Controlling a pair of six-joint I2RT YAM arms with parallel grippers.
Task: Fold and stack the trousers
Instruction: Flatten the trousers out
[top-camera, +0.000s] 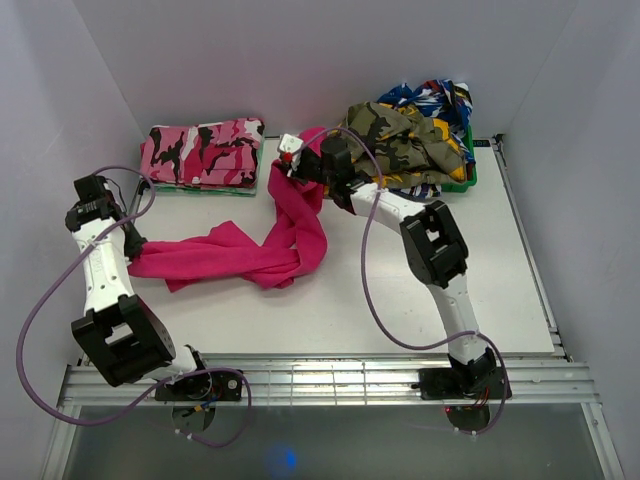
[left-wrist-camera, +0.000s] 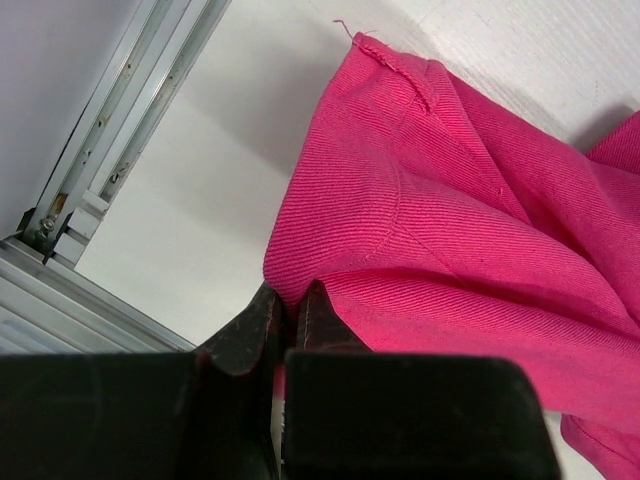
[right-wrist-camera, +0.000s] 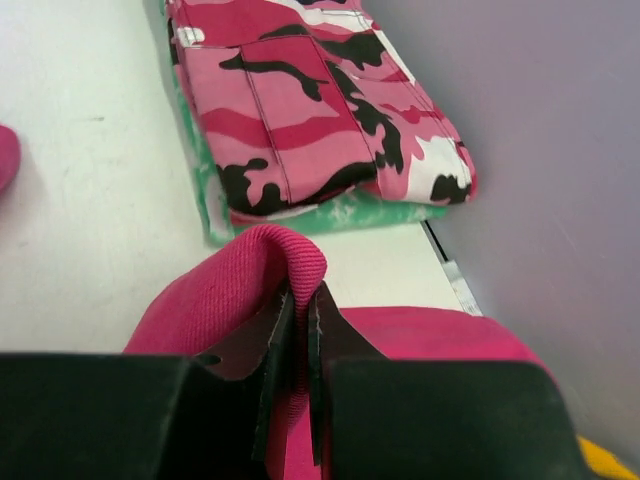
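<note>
The magenta trousers (top-camera: 265, 245) lie in a crumpled arc on the worktop (top-camera: 400, 310), running from its left edge toward the middle of its back edge. The left gripper (left-wrist-camera: 288, 305) is pinched tight on a hemmed corner of the cloth by the left edge. The right gripper (right-wrist-camera: 300, 300) is clamped on a fold at the other end, raised just beside the folded pink camouflage pair (top-camera: 205, 155) at the back left. The step in hand looks like spreading the garment before folding. To do it well, the arms should draw apart evenly, pulling out the mid-length twist without dragging cloth onto the camouflage pair.
</note>
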